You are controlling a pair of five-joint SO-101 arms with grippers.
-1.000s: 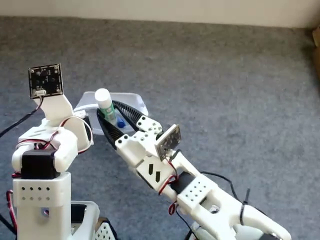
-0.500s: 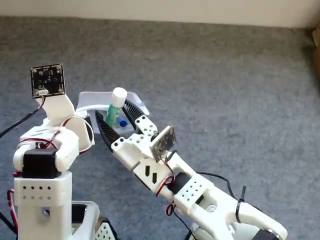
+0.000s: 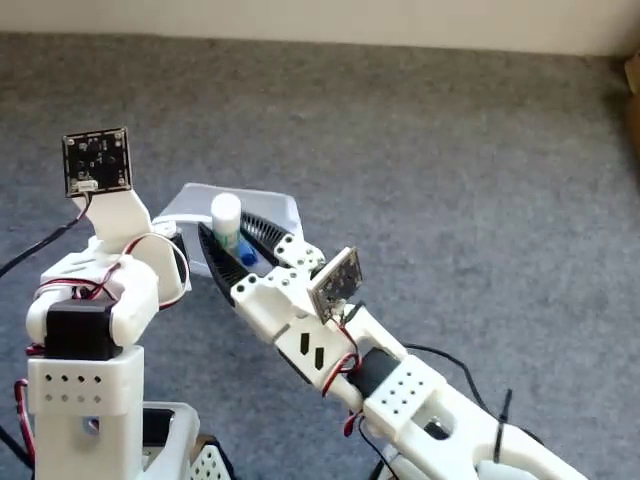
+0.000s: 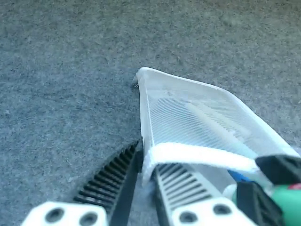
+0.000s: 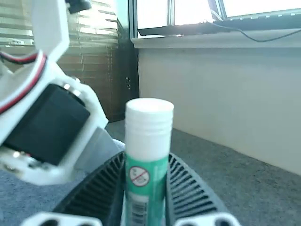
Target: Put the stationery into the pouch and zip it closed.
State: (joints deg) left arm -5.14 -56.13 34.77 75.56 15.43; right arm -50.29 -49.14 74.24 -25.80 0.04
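My right gripper (image 3: 228, 238) is shut on a green glue stick with a white cap (image 3: 226, 214), held upright at the mouth of the white mesh pouch (image 3: 268, 204). The wrist view shows the glue stick (image 5: 146, 160) clamped between the black ribbed jaws of the right gripper (image 5: 146, 165). At the near corner of the pouch (image 4: 197, 117), my left gripper (image 4: 145, 160) is shut on the white rim and holds it up off the carpet. A small blue item (image 3: 247, 258) shows beside the stick's lower end. A long pale item lies inside the mesh.
Grey carpet (image 3: 450, 160) covers the floor around the pouch, with free room behind it and to its right. The left arm's wrist (image 3: 80, 370) stands close to the pouch's left. A pale wall edge runs along the back.
The right gripper swung the glue stick to the right, then brought it back and lower into the pouch mouth. The pouch's rim has shifted a little to the right.
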